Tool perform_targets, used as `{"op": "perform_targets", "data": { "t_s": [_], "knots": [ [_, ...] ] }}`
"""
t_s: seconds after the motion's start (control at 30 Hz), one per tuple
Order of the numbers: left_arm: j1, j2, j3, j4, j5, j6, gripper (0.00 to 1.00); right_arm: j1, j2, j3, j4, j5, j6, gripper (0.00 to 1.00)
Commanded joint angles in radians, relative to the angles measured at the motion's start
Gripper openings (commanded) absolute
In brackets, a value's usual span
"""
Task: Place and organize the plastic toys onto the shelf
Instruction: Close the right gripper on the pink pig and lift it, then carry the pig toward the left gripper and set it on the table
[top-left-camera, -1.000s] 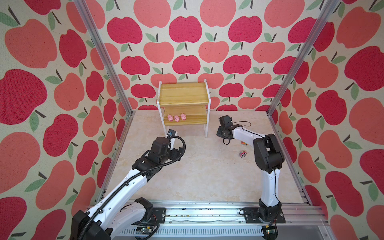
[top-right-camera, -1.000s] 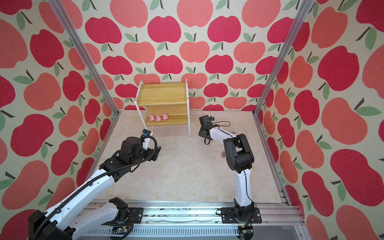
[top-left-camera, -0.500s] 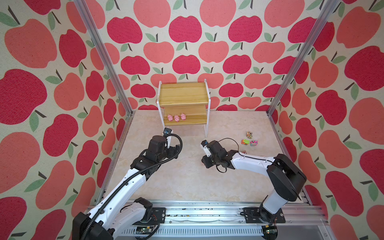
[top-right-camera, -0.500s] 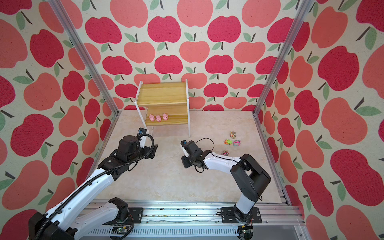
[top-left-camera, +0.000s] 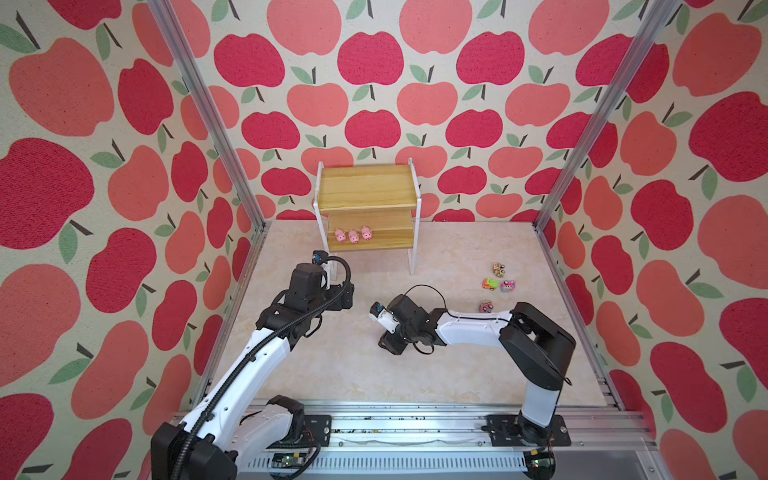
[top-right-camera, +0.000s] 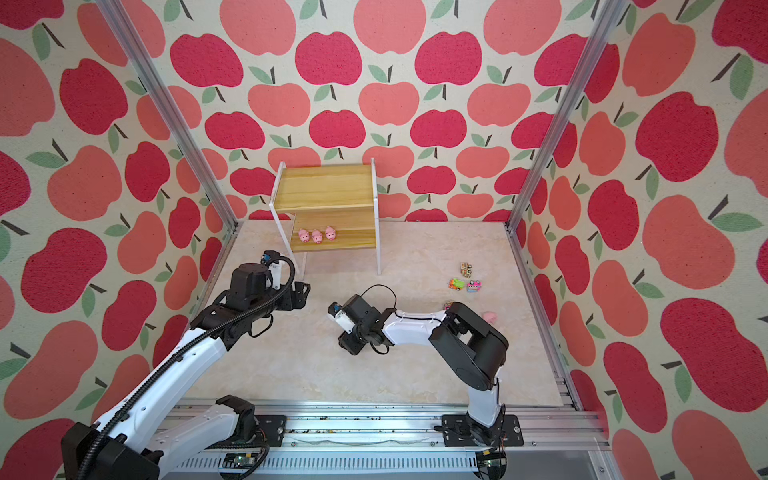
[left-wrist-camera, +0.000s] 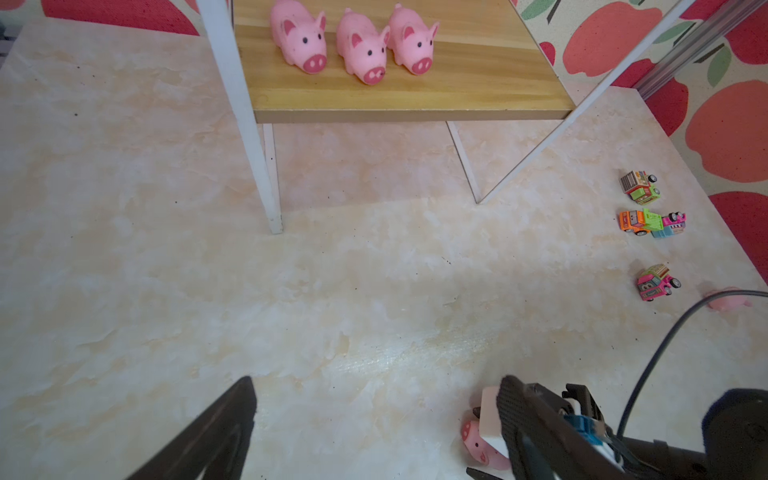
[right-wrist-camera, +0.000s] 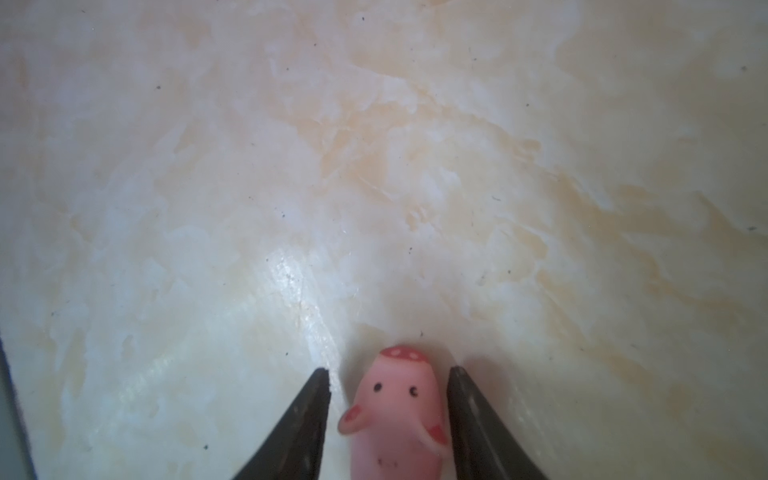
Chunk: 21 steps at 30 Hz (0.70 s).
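- In both top views my left pincer (top-left-camera: 345, 296) (top-right-camera: 301, 291) hangs above the table (top-left-camera: 332, 374) in front of the shelf (top-left-camera: 368, 204) (top-right-camera: 328, 205), which stands at the back wall. Three pigs (top-left-camera: 353, 236) stand in a row on its lower board. My right pincer (top-left-camera: 388, 345) (top-right-camera: 349, 345) points down near the middle of the table. The four trucks (top-left-camera: 490, 284) are on the table at the right, well apart from the shelf. In a top view another pig (top-right-camera: 490, 317) lies beside my right arm.
- In the left wrist view my left pincer (left-wrist-camera: 376, 380) is wide open and holds nothing. The three pigs (left-wrist-camera: 361, 45) stand side by side with their snouts toward the camera.
- In the right wrist view the jaws of my right pincer (right-wrist-camera: 388, 374) are parted. A small pig (right-wrist-camera: 397, 415) lies between them on the table, with a thin gap at each side, so I do not grip it.
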Motion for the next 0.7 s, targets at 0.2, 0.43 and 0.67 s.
{"op": "perform_targets", "data": {
  "t_s": [0.2, 0.43, 0.67],
  "knots": [
    [-0.015, -0.094, -0.062, -0.080, -0.006, -0.101, 0.93, 0.010, -0.042, -0.098, 0.045, 0.050, -0.032, 0.63],
    [-0.125, -0.089, -0.102, -0.065, -0.104, -0.105, 0.94, 0.009, -0.092, -0.195, 0.048, 0.103, -0.015, 0.64],
    [-0.227, -0.045, -0.157, 0.010, -0.129, -0.127, 0.94, -0.026, -0.147, -0.252, 0.054, 0.115, -0.012, 0.65]
  ]
}}
